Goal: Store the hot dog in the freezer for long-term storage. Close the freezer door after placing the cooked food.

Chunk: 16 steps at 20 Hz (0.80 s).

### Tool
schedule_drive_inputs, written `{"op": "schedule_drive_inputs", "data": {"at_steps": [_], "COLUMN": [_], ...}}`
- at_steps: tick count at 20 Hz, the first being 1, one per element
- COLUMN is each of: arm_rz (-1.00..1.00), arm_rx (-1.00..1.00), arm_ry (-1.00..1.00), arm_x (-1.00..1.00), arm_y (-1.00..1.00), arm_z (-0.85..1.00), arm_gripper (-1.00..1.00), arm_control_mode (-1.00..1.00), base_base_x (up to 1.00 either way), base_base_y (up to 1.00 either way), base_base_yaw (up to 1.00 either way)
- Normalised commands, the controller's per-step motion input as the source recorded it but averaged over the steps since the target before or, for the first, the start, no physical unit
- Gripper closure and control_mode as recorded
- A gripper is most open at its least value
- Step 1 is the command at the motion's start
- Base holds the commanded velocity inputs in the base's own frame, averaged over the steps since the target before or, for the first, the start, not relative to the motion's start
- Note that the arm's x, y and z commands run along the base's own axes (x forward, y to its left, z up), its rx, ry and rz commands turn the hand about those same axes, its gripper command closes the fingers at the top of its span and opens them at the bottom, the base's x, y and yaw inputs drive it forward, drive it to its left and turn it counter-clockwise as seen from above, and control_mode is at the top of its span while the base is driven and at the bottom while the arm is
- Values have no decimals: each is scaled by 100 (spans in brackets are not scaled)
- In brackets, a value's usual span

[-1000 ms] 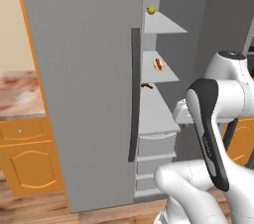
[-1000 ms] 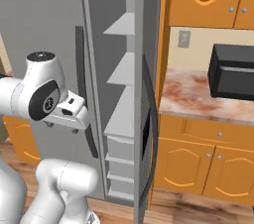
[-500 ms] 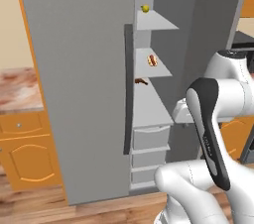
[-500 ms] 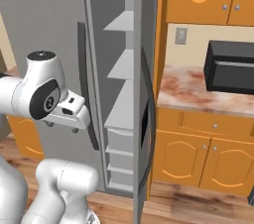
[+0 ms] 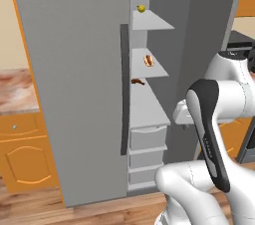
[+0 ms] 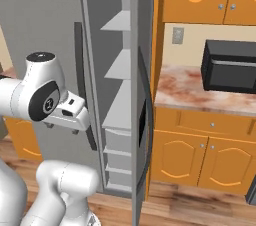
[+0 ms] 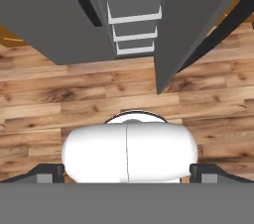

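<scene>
- Fingers (image 7: pixel 127 174) are spread wide with nothing between them, pointing down at the wooden floor (image 7: pixel 59 94) in front of the fridge, so the hand is free.
- Hot dog (image 5: pixel 148 60) is already on a white shelf (image 5: pixel 157 71) inside the freezer (image 5: pixel 149 94), with a small dark brown item (image 5: pixel 138 81) on the shelf below and a little yellow fruit (image 5: pixel 141 8) on the shelf above.
- Freezer door (image 6: pixel 142 120) hangs open, edge-on in the right base view, its black handle (image 6: pixel 148 135) facing the orange cabinets (image 6: pixel 195 155). So I'd say the storing part looks done and only the closing is left.
- Risks as I see them: the arm sits tucked close to the opening, so swinging the door could catch on the arm itself. Pushing too near the hinge might leave it ajar. A hard slam could roll the hot dog off its shelf.
- Microwave (image 6: pixel 230 66) sits on the counter (image 6: pixel 200 90) to the right, well clear of all this.
</scene>
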Motion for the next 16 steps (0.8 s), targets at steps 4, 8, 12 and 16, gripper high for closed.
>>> {"op": "schedule_drive_inputs", "data": {"at_steps": [4,8,12,16], "arm_rz": [0,0,0,0], "arm_rx": [0,0,0,0], "arm_ry": [0,0,0,0], "arm_x": [0,0,0,0], "arm_y": [0,0,0,0], "arm_z": [0,0,0,0], "arm_gripper": [-100,-100,-100,-100], "arm_control_mode": [100,100,100,100], "base_base_x": [5,1,0,0], "base_base_y": [-39,-32,-4,0], "base_base_yaw": [0,0,0,0]}}
